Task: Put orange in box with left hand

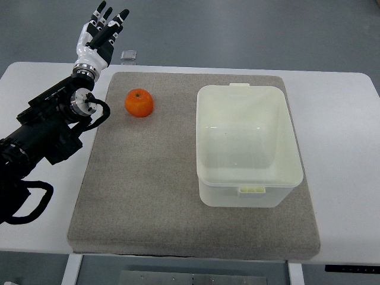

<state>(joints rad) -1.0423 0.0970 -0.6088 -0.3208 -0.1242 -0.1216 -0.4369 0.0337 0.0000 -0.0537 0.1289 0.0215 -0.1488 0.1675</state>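
Note:
An orange (139, 103) lies on the grey mat (148, 196) at its upper left. A white, translucent plastic box (246, 145) stands open and empty on the mat's right half. My left hand (102, 32) reaches past the table's far left edge, up and to the left of the orange, apart from it. Its fingers (113, 24) are stretched out and hold nothing. The right arm does not show.
The mat lies on a white table (344, 119). A small clear square object (129, 57) sits at the table's far edge just above the mat. My left arm's black forearm (47, 130) crosses the table's left side.

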